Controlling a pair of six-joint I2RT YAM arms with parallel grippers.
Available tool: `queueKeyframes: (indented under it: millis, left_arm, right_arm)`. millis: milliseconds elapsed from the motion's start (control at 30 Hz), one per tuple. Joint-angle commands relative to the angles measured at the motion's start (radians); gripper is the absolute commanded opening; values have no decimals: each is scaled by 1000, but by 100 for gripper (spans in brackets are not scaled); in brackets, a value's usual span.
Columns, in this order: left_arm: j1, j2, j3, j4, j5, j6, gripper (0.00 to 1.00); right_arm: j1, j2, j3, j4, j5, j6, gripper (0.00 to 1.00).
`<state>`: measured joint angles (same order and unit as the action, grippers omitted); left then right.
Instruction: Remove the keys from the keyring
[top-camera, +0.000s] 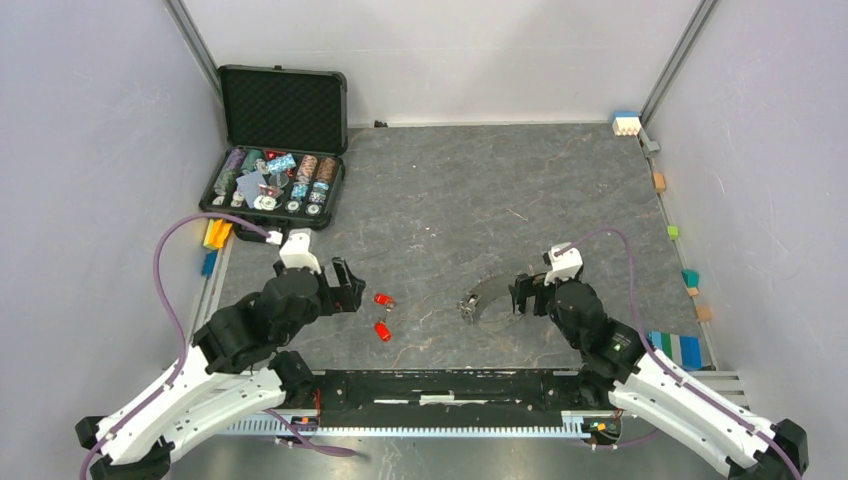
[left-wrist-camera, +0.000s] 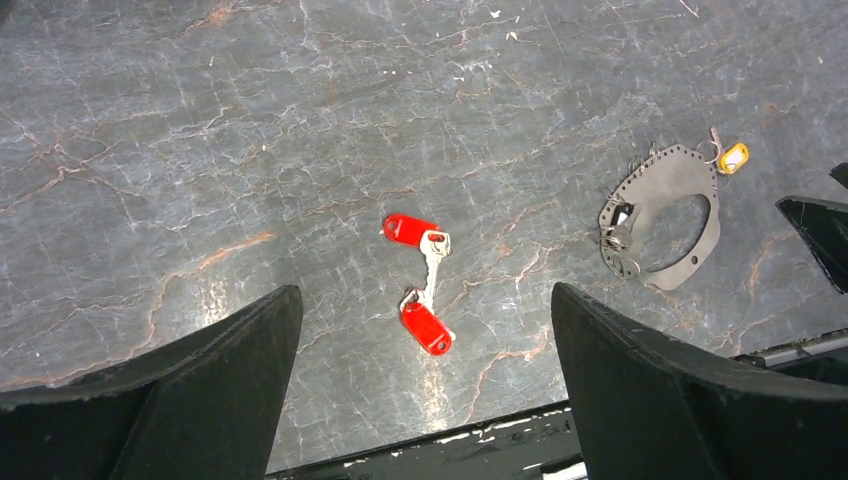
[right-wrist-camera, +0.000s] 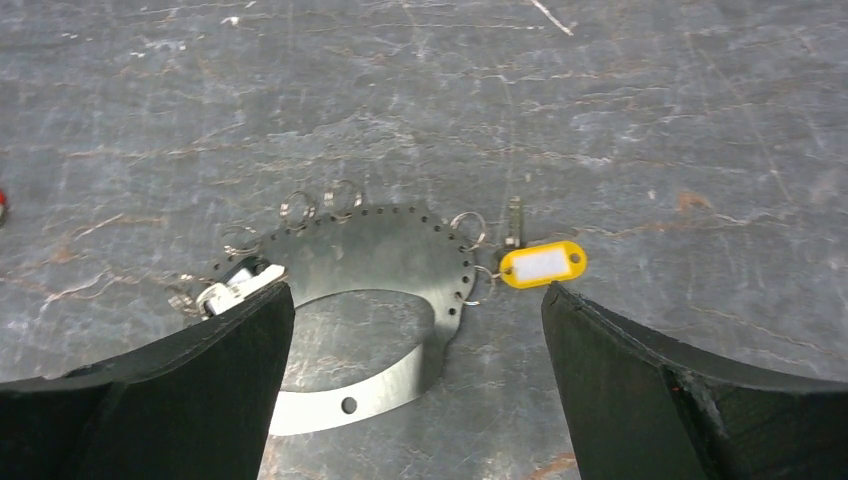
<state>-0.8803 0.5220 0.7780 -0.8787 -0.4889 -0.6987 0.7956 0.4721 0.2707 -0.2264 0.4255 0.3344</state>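
Top external view is showing both arms lying low over the grey, stone-patterned table (top-camera: 450, 200), their bases at its near edge. The left gripper (top-camera: 350, 287) is hanging with its jaws spread wide and is gripping nothing. Just ahead of it two red keys (left-wrist-camera: 427, 328) are lying loose on the table, close together and well apart from the keyring (right-wrist-camera: 370, 255). The right gripper (right-wrist-camera: 415, 295) is also standing with its jaws wide apart, gripping nothing, with its fingers above the right end of the keyring, which is lying flat on the table. Small silver rings (right-wrist-camera: 343, 195) are lining the strap's outer edge. A yellow-tagged key (right-wrist-camera: 543, 264) is hanging from one of them, and a black-headed key (right-wrist-camera: 235, 275) is sitting at the other end, partly hidden by a finger. Farther back on the left, a black case (top-camera: 336, 190) is sitting open with its lid (top-camera: 284, 108) raised, holding rows of poker chips (top-camera: 310, 170) and some cards (top-camera: 250, 183). Coloured blocks (top-camera: 690, 277) are lining the right edge.
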Motion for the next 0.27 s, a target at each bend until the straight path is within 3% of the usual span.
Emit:
queueKeyframes:
  millis: [0, 233]
  left_arm:
    - [-2, 23, -5, 55, 10, 31, 100]
    - [-2, 40, 14, 2, -85, -14, 100]
  right_arm:
    - [0, 18, 14, -7, 117, -2, 98]
    - [-1, 82, 48, -42, 135, -2, 98]
